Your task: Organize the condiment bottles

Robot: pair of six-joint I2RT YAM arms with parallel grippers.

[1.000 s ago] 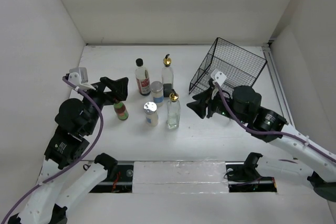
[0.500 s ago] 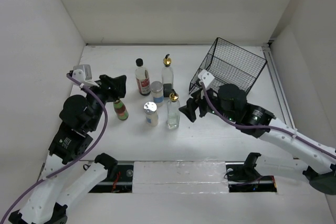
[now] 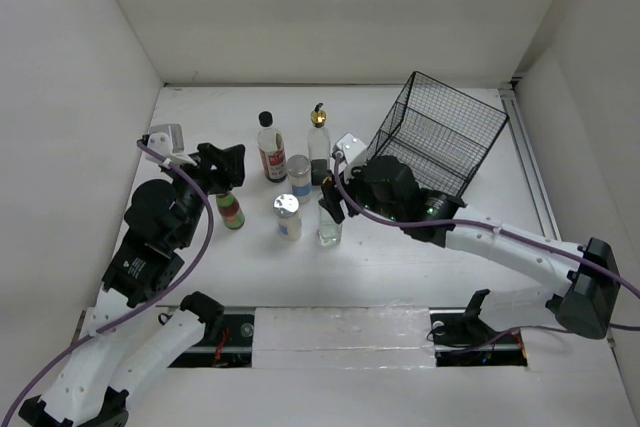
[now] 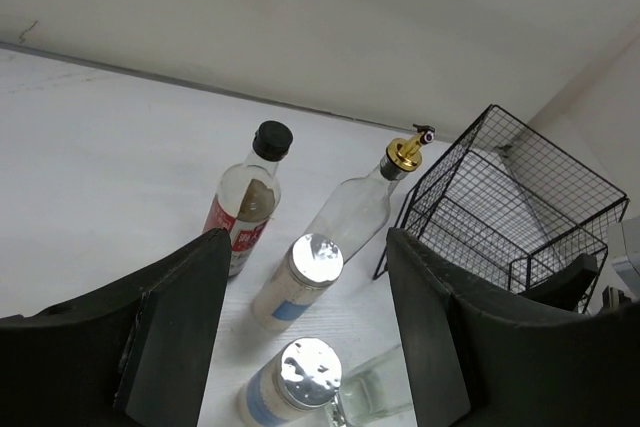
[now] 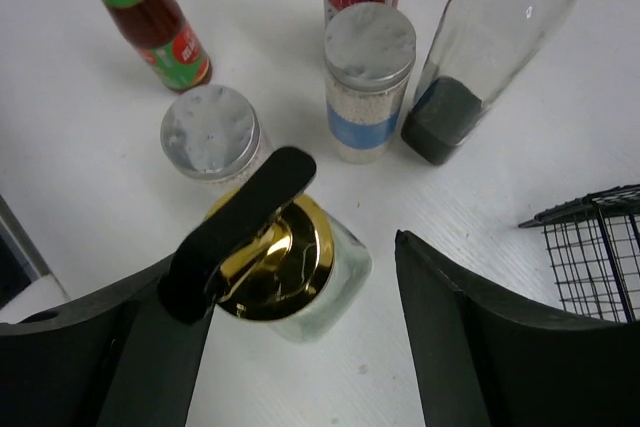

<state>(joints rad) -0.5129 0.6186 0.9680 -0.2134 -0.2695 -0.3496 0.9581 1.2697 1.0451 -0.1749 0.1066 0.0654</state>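
The condiment bottles stand in a loose cluster mid-table. At the back are a black-capped red-labelled bottle and a clear bottle with a gold pourer. Two silver-lidded jars sit in the middle, and a small green-capped bottle is at the left. My right gripper is open, its fingers on either side of the near clear gold-pourer bottle; the left finger is next to the pourer and a gap shows on the right. My left gripper hovers just behind the green-capped bottle, open and holding nothing.
A black wire basket lies tilted at the back right, close behind my right arm. White walls close in the table on the left, back and right. In the left wrist view the basket sits right of the far clear bottle.
My right arm swung left from beside the basket to over the near clear bottle, and its jaws opened. The left arm shifted only slightly.
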